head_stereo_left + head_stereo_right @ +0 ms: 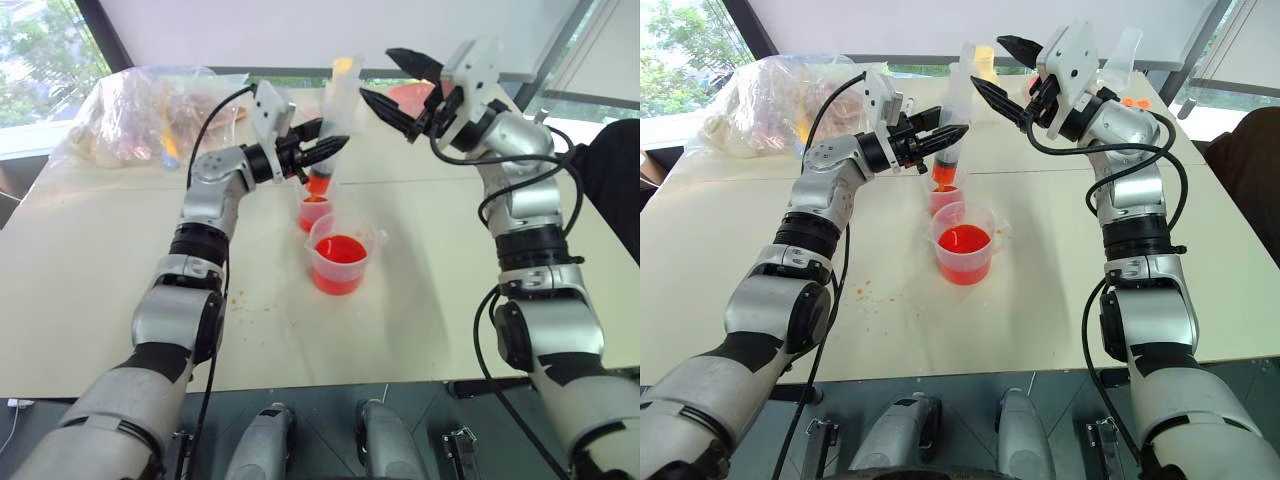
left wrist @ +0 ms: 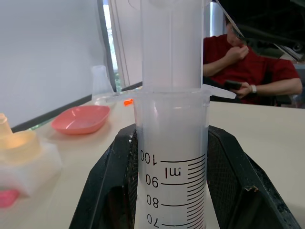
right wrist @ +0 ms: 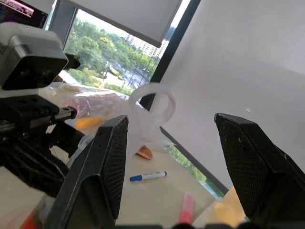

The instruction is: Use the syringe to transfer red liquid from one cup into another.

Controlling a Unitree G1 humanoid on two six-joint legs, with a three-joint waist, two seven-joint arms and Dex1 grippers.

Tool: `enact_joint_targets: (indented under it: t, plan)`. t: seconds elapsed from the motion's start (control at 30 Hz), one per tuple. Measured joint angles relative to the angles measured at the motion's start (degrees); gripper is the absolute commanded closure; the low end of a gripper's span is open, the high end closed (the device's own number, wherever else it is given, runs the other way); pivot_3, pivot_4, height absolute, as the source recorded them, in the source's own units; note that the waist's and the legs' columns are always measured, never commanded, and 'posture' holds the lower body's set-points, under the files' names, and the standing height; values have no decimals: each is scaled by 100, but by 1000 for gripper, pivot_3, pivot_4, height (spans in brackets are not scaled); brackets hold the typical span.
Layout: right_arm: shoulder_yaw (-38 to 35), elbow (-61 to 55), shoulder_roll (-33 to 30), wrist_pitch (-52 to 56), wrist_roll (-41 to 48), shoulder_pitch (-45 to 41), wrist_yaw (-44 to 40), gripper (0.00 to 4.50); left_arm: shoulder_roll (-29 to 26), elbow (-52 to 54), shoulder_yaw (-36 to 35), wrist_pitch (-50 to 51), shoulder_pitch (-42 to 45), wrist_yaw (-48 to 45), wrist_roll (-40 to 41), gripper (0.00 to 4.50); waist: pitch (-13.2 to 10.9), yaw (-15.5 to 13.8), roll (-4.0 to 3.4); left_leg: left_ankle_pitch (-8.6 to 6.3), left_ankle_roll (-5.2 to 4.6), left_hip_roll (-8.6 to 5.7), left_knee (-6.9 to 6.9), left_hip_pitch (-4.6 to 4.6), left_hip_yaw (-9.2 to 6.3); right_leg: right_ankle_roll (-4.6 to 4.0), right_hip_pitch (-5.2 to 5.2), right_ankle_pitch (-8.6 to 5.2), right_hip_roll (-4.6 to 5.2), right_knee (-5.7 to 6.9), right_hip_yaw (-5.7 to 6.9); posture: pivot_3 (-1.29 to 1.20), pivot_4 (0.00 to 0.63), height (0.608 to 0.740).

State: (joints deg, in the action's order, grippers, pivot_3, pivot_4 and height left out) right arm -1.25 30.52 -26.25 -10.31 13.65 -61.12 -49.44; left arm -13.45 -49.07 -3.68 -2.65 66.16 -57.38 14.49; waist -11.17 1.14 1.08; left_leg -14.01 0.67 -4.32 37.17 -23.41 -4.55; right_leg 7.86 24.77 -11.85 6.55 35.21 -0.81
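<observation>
The syringe stands nearly upright, with my left gripper shut on its barrel. Its orange tip dips into the small tumbler, and red liquid shows in the barrel's lower end. In front of the tumbler stands the wider beaker, which also holds red liquid. My right gripper is open, just right of the white plunger's top and not touching it. In the right wrist view the plunger's ring shows between the open fingers.
A crumpled plastic bag lies at the table's far left. A pink dish, a yellow-topped container and a blue pen sit at the back. A person in a red shirt sits beyond the table. Red droplets speckle it.
</observation>
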Motion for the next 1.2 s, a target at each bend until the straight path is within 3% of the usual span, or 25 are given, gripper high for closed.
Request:
enact_joint_targets:
  t: [0.73,0.93,1.2]
  plan:
    - [-48,584,253,-357,-167,-254,24,1540,2,250,198,-7,-301,-241,-106,3041,0,7,0,5,9,0,-1,0,0,0,2,0,0,2,-1,0,150,740]
    - [31,594,416,-336,-165,-253,-192,4433,-5,326,200,-17,-343,-223,-131,3041,0,7,0,5,9,0,-1,0,-1,0,2,0,0,3,0,0,150,740]
    - [22,580,531,-279,-160,-237,-159,4433,-174,325,232,-126,-342,-217,-196,3041,0,9,0,7,12,0,-1,0,-2,0,4,0,0,4,-1,0,150,740]
